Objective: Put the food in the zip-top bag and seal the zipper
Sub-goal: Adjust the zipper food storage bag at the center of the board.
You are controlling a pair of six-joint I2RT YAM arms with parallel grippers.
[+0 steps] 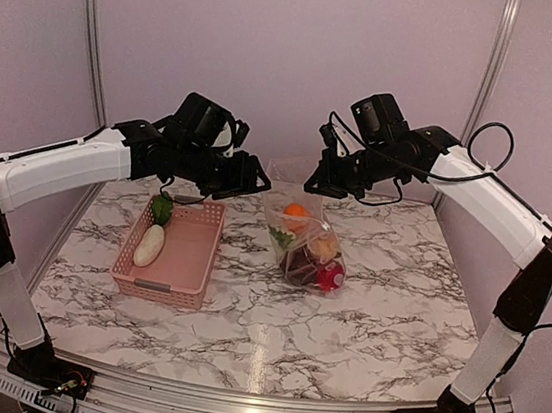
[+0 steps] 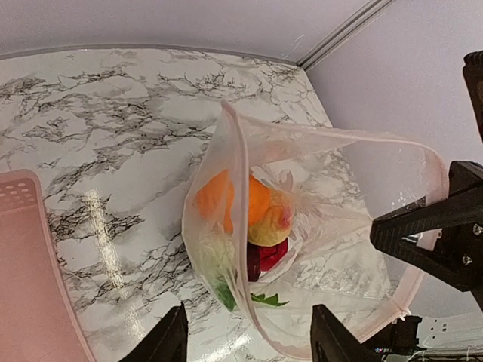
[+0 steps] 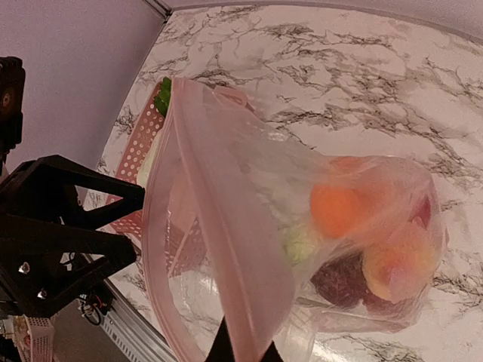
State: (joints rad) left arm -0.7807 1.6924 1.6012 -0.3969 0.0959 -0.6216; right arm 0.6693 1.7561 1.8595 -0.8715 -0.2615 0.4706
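The clear zip-top bag (image 1: 305, 235) hangs upright between my grippers, mouth open. Inside are an orange (image 2: 226, 197), a yellow fruit (image 2: 269, 226), a red piece (image 2: 268, 256), a dark brown piece (image 3: 339, 279) and a leafy green vegetable (image 2: 215, 256). My right gripper (image 3: 243, 353) is shut on the bag's rim beside the zipper strip (image 3: 162, 226). My left gripper (image 2: 249, 343) is open, with the bag's other rim running between its fingers, ungripped. A white radish (image 1: 150, 243) with green leaves lies in the pink basket (image 1: 194, 257).
The pink basket stands on the marble table (image 1: 270, 337) left of the bag, under my left arm. Purple walls with metal posts (image 1: 94, 33) close in the back and sides. A metal rail (image 1: 232, 403) runs along the near edge.
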